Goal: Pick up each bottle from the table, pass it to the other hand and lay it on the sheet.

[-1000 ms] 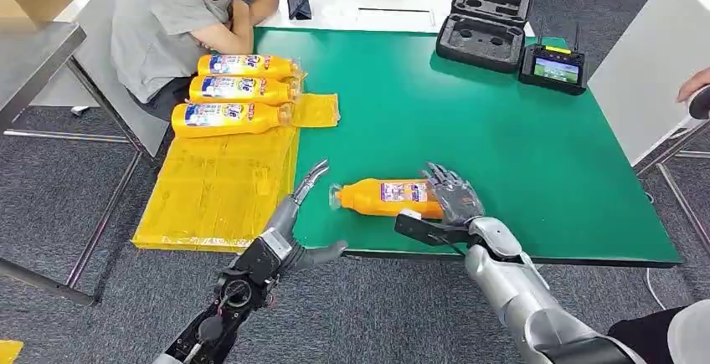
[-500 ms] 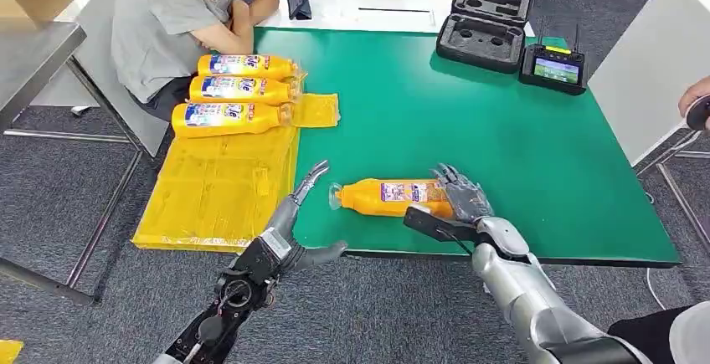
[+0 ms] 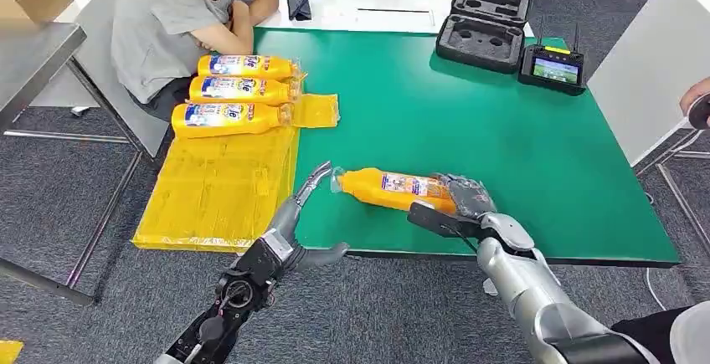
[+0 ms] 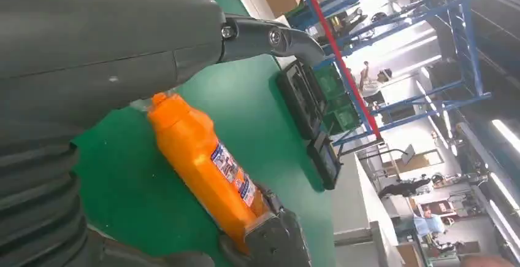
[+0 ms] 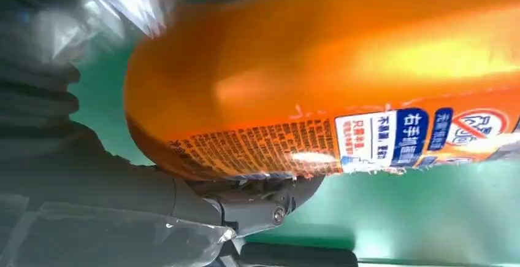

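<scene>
Orange plastic bottle with blue-and-white label point(image 3: 392, 190): base end gripped by the right hand point(image 3: 463, 202), cap end pointing toward the left hand; it slants over the near part of the green worktop point(image 3: 502, 146). Whether the cap end touches the surface, can't tell.
Right hand: closed around the bottle's base, near the worktop's front edge; the right wrist view shows a finger under the orange body.
Left hand point(image 3: 293, 222): empty, fingers spread, held just off the worktop's near edge; the fingertips point(image 3: 316, 173) sit close to the bottle's cap, not touching.
Yellow plastic sheet point(image 3: 213, 188): spread on the left part of the worktop.
Three more orange bottles point(image 3: 239, 90): lying side by side at the sheet's far end, caps toward the worktop's middle.
Person in grey shirt point(image 3: 167, 21): seated beyond those bottles.
Black foam-lined case point(image 3: 486, 25): open, at the far side of the worktop.
Black controller with lit screen point(image 3: 553, 69): just right of the case.
</scene>
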### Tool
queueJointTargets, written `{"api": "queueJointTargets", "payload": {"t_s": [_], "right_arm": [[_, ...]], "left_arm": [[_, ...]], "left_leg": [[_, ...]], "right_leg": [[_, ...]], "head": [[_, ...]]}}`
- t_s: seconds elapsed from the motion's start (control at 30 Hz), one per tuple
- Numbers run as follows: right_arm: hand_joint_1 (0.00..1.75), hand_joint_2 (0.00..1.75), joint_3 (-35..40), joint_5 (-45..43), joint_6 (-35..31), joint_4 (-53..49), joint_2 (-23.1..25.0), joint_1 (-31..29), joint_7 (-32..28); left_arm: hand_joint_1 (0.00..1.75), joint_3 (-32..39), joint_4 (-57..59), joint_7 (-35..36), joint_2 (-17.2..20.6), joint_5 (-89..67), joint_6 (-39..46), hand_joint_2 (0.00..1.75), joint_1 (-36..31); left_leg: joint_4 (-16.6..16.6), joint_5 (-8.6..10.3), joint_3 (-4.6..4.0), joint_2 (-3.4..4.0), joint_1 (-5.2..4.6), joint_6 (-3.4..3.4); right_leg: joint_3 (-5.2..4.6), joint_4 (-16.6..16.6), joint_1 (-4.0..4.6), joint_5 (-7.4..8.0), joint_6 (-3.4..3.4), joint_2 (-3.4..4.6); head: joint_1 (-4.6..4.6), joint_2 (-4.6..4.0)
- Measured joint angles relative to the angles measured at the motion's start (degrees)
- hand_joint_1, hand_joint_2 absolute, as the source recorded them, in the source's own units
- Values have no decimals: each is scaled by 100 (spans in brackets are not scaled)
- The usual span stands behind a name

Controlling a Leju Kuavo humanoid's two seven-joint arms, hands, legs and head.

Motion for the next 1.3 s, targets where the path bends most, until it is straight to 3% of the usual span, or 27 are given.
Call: {"api": "queueJointTargets", "payload": {"t_s": [0.4,0.63,0.83,0.9,1.03,1.17,1.3], "right_arm": [[175,175,-103,-166,24,7,-15,12,-164],[175,175,-933,-1575,-46,7,46,278,-1571],[175,175,-1425,-1799,-70,7,116,391,-1829],[175,175,-1484,-2307,68,-143,160,502,-1832],[175,175,-1207,-4215,145,-910,258,911,-1840],[175,175,-678,-5031,-168,-1575,341,1287,-1843],[175,175,-299,-5263,-348,-2011,404,1513,-1845]], "left_arm": [[0,-4,0,0,2,7,-13,175,-2],[0,-7,-35,0,-2,111,271,175,0],[0,-4,-68,0,-31,168,293,175,3],[0,-4,-79,0,-35,254,293,175,6],[0,96,-120,0,-85,526,238,175,39],[0,218,-159,0,-111,603,164,175,75],[0,321,-162,0,-153,730,48,175,98]], "left_leg": [[0,0,0,-1,0,0],[0,0,-12,-4,0,0],[0,0,-18,-4,0,0],[0,0,-19,-6,0,0],[0,-1,-22,-6,0,0],[-1,-1,-22,-4,0,0],[-1,-1,-22,-4,1,0]], "right_leg": [[0,-1,-1,0,0,0],[-4,1,0,0,0,-2],[-9,1,0,0,0,-1],[-9,1,0,0,0,-3],[-13,1,0,-1,0,-4],[-15,1,0,-1,0,-3],[-16,1,1,-1,0,-4]], "head": [[0,0],[-2,0],[0,0],[0,0],[0,0],[0,0],[-2,0]]}}
